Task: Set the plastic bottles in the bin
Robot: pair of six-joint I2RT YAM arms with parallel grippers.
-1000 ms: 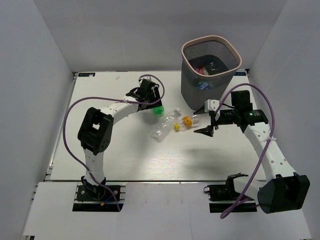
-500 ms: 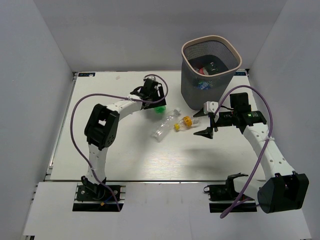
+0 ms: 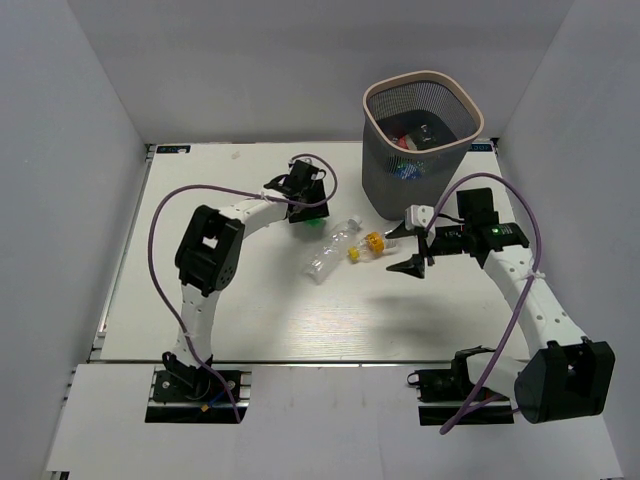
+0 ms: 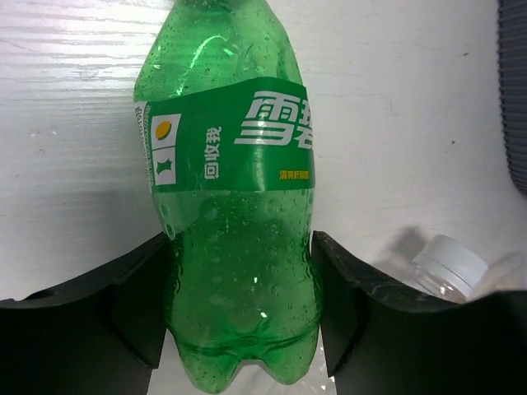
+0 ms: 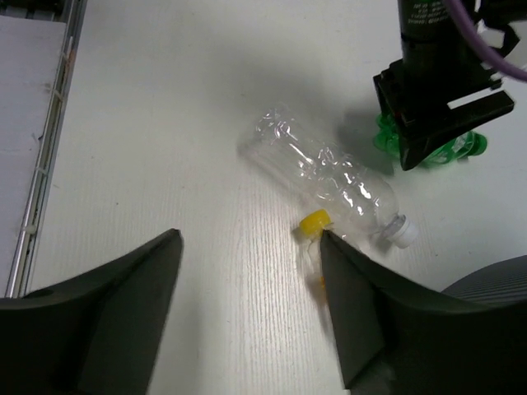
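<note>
A green bottle [image 4: 235,206] with a green label lies on the white table, its lower body between my left gripper's fingers [image 4: 132,313], which press both its sides. From above, my left gripper [image 3: 305,205] covers most of it; a little green [image 3: 316,221] shows. A clear bottle [image 3: 333,250] with a white cap lies right of it, beside a small yellow-capped bottle [image 3: 372,244]. My right gripper [image 3: 410,250] is open and empty just right of the yellow cap [image 5: 314,222]. The bin [image 3: 420,140] stands at the back right and holds several bottles.
White walls enclose the table on three sides. The bin's mesh wall [image 4: 515,82] is close on the right in the left wrist view. The clear bottle's white cap [image 4: 449,263] lies next to the left gripper's right finger. Purple cables loop over both arms.
My left gripper has moved right and down over the green bottle, now hiding most of it. My right gripper has shifted slightly down beside the yellow-capped bottle.
</note>
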